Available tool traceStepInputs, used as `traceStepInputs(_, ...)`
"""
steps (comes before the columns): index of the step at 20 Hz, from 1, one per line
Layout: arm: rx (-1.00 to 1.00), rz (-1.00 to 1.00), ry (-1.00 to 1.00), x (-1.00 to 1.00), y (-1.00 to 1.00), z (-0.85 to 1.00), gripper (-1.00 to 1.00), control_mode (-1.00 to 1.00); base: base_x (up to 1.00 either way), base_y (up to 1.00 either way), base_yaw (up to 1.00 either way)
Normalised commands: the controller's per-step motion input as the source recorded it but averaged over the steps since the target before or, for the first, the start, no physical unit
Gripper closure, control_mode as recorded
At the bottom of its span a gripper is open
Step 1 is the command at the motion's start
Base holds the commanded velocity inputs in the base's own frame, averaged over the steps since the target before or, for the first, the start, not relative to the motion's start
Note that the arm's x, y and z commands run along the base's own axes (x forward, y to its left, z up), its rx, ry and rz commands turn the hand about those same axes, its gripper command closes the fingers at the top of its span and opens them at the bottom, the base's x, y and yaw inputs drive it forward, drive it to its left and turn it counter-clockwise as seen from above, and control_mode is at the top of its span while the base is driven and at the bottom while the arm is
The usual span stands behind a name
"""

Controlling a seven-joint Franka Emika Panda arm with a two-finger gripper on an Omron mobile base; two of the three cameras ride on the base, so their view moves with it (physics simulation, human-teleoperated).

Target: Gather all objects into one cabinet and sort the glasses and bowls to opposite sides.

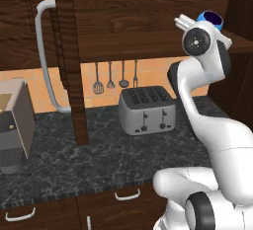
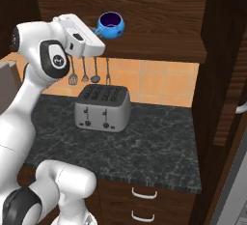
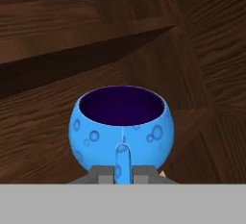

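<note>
Dark wood kitchen, black marble counter (image 1: 99,160), toaster (image 1: 147,109) under a wooden shelf (image 2: 159,50).

The gripper (image 3: 122,172) is nearly closed on the thin handle of the small blue cup (image 3: 121,127), which is at the level of the shelf, near its left end in the right base view; whether it rests on the board I cannot tell. The step seems to be carrying this cup. Next it probably needs a place among the other tableware.

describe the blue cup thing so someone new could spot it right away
Look above the toaster to the dark wooden shelf. In front of it is a round bright-blue cup, dark purple inside, its handle pinched in the gripper.
</note>
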Motion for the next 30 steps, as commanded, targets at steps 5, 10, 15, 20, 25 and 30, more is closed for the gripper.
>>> traceStepInputs(5,0.0,0.0,0.0,0.0,0.0,0.0,1.0,1.0,-0.64,0.0,0.02)
traceStepInputs(10,0.0,0.0,0.0,0.0,0.0,0.0,1.0,1.0,-1.0,-0.02,0.12)
traceStepInputs(15,0.0,0.0,0.0,0.0,0.0,0.0,1.0,1.0,-0.95,0.0,0.2)
traceStepInputs(20,0.0,0.0,0.0,0.0,0.0,0.0,1.0,1.0,-0.29,0.45,0.43)
traceStepInputs(25,0.0,0.0,0.0,0.0,0.0,0.0,1.0,1.0,-0.21,0.36,0.57)
traceStepInputs(30,0.0,0.0,0.0,0.0,0.0,0.0,1.0,1.0,-0.29,0.21,0.53)
